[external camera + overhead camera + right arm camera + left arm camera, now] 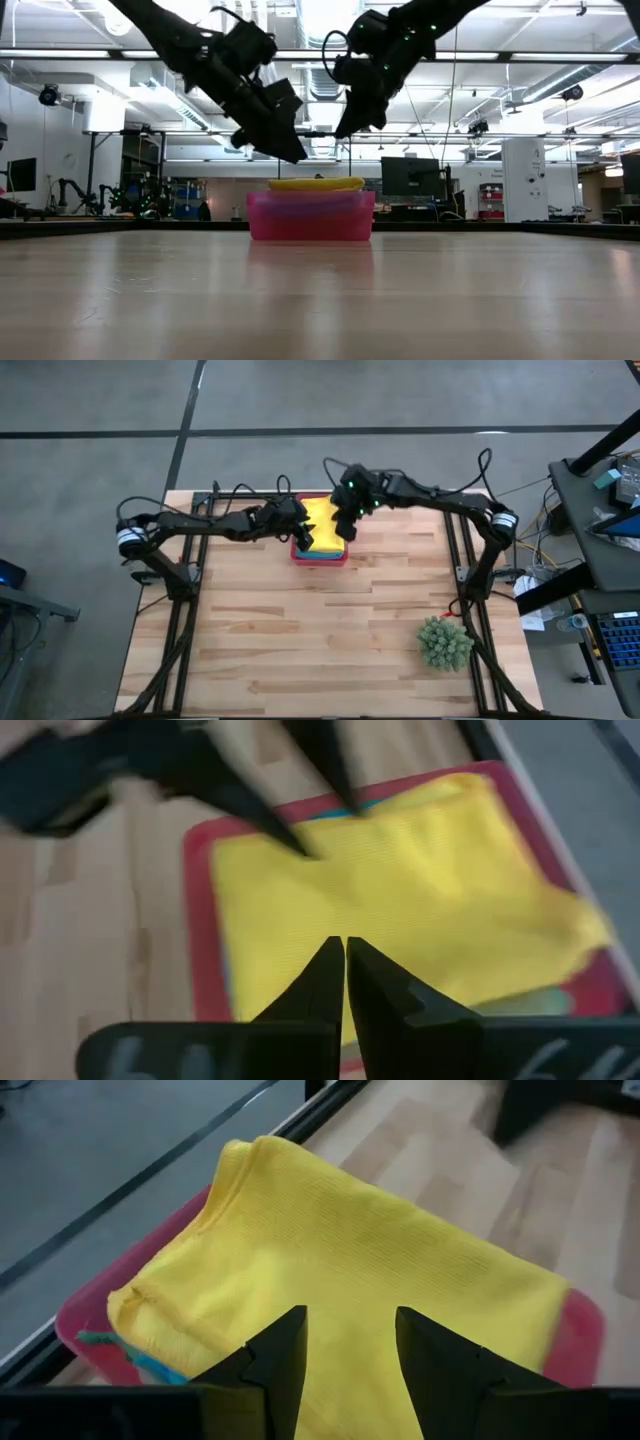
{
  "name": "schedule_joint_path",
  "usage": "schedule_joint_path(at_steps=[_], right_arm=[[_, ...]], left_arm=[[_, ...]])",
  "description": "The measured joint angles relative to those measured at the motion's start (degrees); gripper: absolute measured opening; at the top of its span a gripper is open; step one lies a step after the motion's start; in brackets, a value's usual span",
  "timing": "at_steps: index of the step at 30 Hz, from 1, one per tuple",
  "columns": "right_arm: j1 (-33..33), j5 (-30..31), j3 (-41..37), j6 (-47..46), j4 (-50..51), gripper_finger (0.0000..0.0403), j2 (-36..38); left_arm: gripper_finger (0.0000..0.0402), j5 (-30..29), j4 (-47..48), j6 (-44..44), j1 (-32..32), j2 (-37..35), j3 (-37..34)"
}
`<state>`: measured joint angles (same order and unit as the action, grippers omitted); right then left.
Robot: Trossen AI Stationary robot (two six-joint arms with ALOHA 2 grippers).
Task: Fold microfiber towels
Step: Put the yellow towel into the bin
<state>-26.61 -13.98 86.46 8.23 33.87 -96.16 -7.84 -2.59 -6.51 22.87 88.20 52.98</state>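
A yellow towel lay folded on top of the stack in the pink tray. Above the tray, the left gripper hovered with fingers parted; the right gripper hung closed and empty. A one-sided pinch risked dragging the whole stack askew.

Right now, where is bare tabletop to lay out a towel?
Free: the wide wood nearer than the pink tray, bordered by the spiky plant. Crowded: the far edge, where the left gripper and right gripper hang over the yellow towel.
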Motion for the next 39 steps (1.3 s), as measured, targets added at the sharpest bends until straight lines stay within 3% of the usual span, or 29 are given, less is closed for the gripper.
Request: schedule_joint_path(at_steps=[6, 15, 31, 39], right_arm=[[3.68, -0.04, -12.79, -0.42, -14.66, 0.0009, 2.82], [6.51, -0.04, -25.42, 0.31, -32.79, 0.0009, 2.51], [8.32, -0.02, -31.43, 1.66, -36.31, 0.0008, 2.51], [8.24, 0.02, -29.48, 3.96, -35.46, 0.0008, 4.57]], left_arm=[[0.0138, -1.49, 0.01, 1.45, 1.64, 4.97, 3.34], [0.0138, -4.45, 0.11, 1.33, 3.47, 7.99, 3.72], [0.0138, -4.63, 0.32, 1.23, 5.16, 9.26, 3.66], [0.0138, -4.61, 8.42, 4.46, 4.83, 1.56, 3.61]])
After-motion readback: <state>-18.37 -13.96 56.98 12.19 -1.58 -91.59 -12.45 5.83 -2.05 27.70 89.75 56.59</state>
